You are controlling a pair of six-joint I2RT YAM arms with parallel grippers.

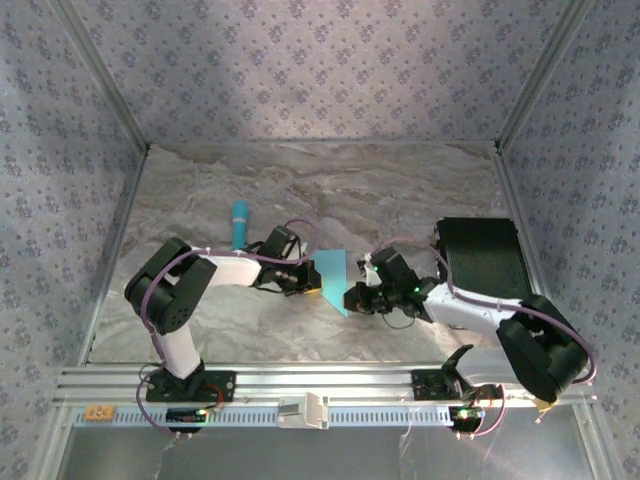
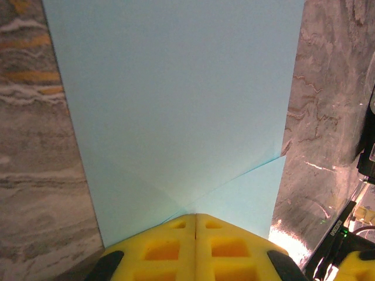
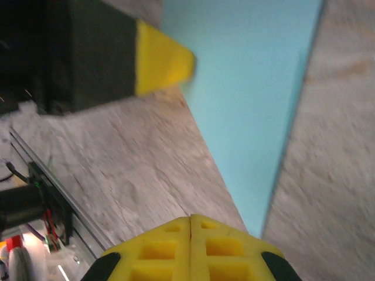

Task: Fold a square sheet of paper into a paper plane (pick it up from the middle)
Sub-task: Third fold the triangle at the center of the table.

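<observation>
The square sheet of paper (image 1: pixel 333 270) lies light cyan on the marble table between the two arms, with diagonal creases and a point toward the near side. In the left wrist view the sheet (image 2: pixel 176 99) spreads ahead, and a folded flap (image 2: pixel 249 196) meets the crease at my fingertips. My left gripper (image 1: pixel 312 289) (image 2: pixel 195 218) is shut, its yellow tips on the sheet's left edge. My right gripper (image 1: pixel 352 298) (image 3: pixel 191 219) is shut beside the sheet's narrow near corner (image 3: pixel 258 222). The left gripper's yellow fingertip (image 3: pixel 167 58) touches the paper's left edge. The paper plane is not yet finished.
A slim turquoise stick (image 1: pixel 240 223) lies behind the left arm. A black tray (image 1: pixel 485 258) sits at the right beside the right arm. The aluminium rail (image 1: pixel 320 385) runs along the near edge. Patterned walls close in the table on three sides.
</observation>
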